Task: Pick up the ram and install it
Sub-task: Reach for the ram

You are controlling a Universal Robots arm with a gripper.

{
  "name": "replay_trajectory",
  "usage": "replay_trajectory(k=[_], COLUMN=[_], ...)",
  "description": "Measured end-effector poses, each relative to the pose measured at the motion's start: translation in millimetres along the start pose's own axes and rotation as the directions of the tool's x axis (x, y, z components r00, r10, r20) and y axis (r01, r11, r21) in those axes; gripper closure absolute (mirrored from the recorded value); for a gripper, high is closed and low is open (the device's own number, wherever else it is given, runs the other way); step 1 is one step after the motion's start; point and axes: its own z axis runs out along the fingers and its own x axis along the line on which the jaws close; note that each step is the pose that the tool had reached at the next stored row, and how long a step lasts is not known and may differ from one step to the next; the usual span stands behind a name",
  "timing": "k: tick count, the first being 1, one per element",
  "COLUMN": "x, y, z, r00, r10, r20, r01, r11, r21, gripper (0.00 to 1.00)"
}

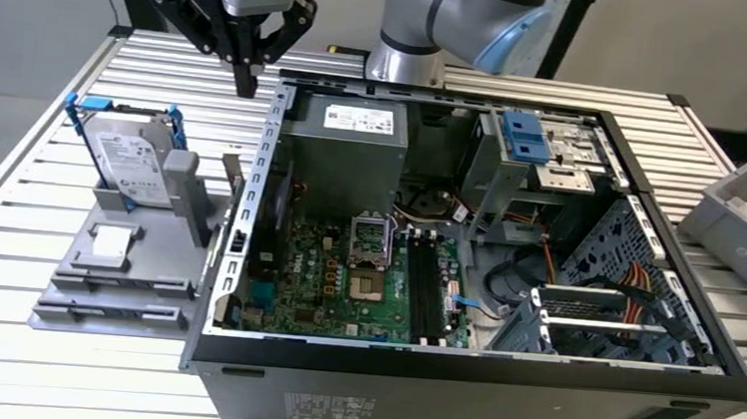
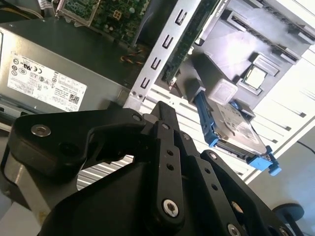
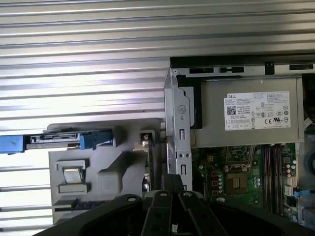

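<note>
Above table (image 1: 132, 60) beside case (image 1: 467, 377) | pincer (image 1: 244, 87) closed, empty | ram (image 1: 232, 171) edge-on in holder (image 1: 115, 279), half-hidden

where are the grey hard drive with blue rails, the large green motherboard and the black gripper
grey hard drive with blue rails (image 1: 131, 155): exterior view, its labelled face
large green motherboard (image 1: 325, 276): exterior view, bare board area
black gripper (image 1: 246, 87): exterior view, between fingertips

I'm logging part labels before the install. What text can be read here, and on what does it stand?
White label on the power supply: lines of print too small to read.
Drive label on the hard drive: too small to read.
Sticker on the computer case: too small to read.
Nothing I can quote reliably.
</note>
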Motion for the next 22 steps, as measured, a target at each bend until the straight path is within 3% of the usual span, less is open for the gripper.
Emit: replay_trajectory(k=[22], x=[15.9], y=[-1.1], z=[-0.4], r00=[1.0000], r10=[0.000], r20=[0.0000], r01=[0.000], r11=[1.0000], r21=[0.0000], gripper=[1.00])
